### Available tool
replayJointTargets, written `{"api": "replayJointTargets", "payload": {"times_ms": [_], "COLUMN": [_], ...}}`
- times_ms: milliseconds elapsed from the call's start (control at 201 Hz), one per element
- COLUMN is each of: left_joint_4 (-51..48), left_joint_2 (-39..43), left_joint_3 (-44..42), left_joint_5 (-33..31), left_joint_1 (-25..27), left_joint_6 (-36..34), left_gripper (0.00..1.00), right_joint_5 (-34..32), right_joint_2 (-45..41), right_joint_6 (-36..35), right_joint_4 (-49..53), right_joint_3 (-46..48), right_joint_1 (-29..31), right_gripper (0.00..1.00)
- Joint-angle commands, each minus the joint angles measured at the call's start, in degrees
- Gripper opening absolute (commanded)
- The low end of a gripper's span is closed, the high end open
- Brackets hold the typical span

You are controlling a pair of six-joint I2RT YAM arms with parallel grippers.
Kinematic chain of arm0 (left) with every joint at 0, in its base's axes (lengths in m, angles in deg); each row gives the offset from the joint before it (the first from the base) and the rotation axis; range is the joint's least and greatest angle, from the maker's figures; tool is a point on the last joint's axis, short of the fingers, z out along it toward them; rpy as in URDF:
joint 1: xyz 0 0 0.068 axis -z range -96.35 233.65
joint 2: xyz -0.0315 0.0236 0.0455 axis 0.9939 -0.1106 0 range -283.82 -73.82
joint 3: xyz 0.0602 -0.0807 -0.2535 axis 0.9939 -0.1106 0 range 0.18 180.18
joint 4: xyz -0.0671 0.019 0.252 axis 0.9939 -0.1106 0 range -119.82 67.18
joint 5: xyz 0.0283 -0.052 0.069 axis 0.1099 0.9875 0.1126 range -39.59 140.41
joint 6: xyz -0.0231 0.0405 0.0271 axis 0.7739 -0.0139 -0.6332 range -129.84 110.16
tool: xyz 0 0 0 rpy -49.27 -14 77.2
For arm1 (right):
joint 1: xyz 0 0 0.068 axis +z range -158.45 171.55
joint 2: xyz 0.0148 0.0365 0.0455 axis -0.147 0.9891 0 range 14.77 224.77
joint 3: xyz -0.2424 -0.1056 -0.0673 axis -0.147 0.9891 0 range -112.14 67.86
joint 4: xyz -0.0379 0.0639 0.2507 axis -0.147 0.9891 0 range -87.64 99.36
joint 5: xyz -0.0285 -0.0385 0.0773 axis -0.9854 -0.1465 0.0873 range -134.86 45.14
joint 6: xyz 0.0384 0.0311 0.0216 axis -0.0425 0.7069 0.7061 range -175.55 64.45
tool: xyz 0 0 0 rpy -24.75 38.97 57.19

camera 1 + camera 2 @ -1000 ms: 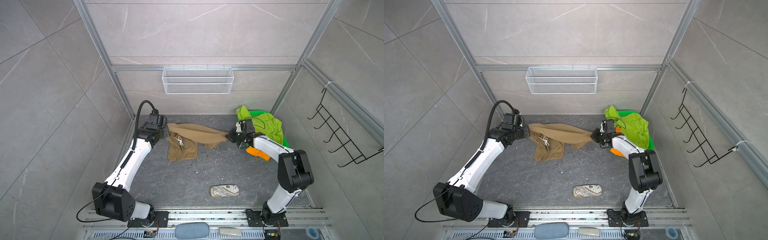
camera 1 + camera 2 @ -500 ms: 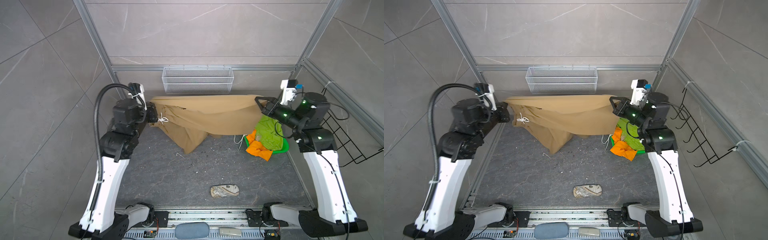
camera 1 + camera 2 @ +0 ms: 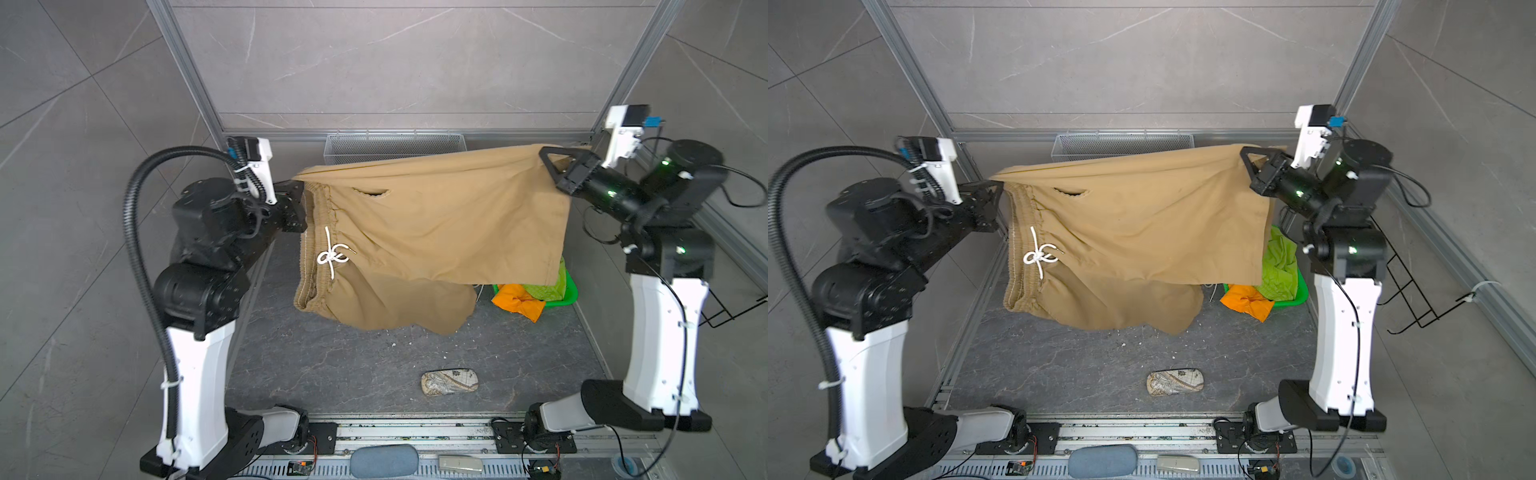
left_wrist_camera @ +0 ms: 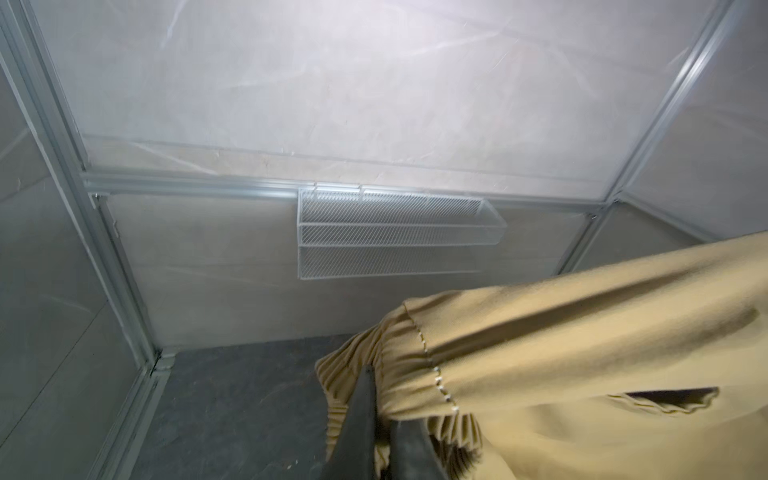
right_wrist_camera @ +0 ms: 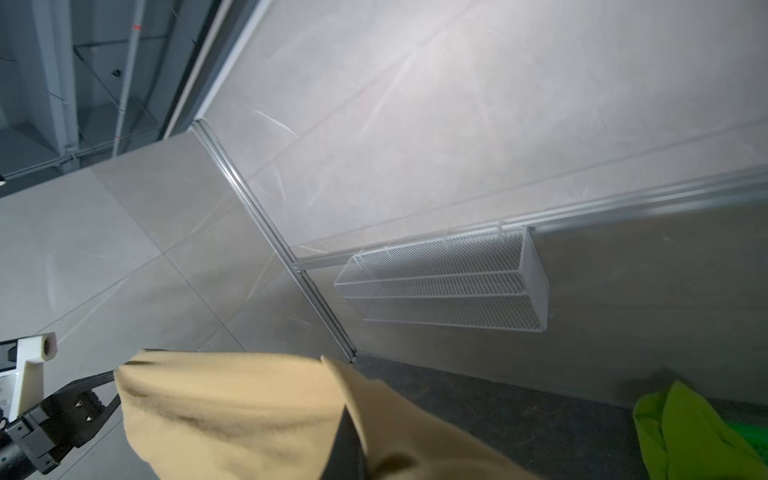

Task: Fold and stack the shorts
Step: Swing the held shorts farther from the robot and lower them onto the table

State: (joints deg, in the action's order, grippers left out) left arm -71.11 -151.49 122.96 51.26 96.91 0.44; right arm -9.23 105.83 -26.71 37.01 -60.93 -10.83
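Patterned pouch (image 3: 1175, 382), green basket (image 3: 1289, 301)

Tan shorts (image 3: 436, 224), stretched between the left tool (image 3: 300, 187) and right tool (image 3: 555, 160), hang like a curtain across the back half of the surface (image 3: 332, 374), screening the wire basket (image 3: 395, 145) on the back wall. The green basket (image 3: 567, 293) with lime green shorts (image 3: 1281, 266) and orange shorts (image 3: 519, 301) fills the back right corner. The front half lies open, except for a patterned pouch (image 3: 449, 382) near the front edge.
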Motion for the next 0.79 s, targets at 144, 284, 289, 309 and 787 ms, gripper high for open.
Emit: {"api": "replayJointTargets", "payload": {"times_ms": [144, 284, 289, 309, 787], "left_joint_4": [-1.5, -1.4, -1.3, -1.2, 0.1], "left_joint_2": [-10.1, -18.2, -18.5, -19.4, -29.1], "left_joint_3": [-12.3, -14.5, -14.5, -14.5, -12.6], "left_joint_5": [-2.8, -2.6, -2.7, -2.9, -3.6], "left_joint_1": [-18.9, -20.3, -20.4, -20.6, -23.2], "left_joint_6": [6.3, 6.4, 6.3, 6.5, 5.8], "left_gripper": [0.0, 0.0, 0.0, 0.0, 0.0], "right_joint_5": [-13.0, -14.9, -14.9, -14.8, -15.9], "right_joint_2": [18.2, 26.3, 26.6, 27.6, 30.7], "right_joint_6": [-2.1, -4.7, -4.8, -4.8, -4.6], "right_joint_4": [-3.7, -2.2, -2.1, -1.7, 2.0], "right_joint_3": [8.1, 4.0, 3.7, 2.7, -4.3], "right_joint_1": [-2.4, 0.1, 0.2, 0.4, 5.0], "right_gripper": [0.0, 0.0, 0.0, 0.0, 0.0]}}
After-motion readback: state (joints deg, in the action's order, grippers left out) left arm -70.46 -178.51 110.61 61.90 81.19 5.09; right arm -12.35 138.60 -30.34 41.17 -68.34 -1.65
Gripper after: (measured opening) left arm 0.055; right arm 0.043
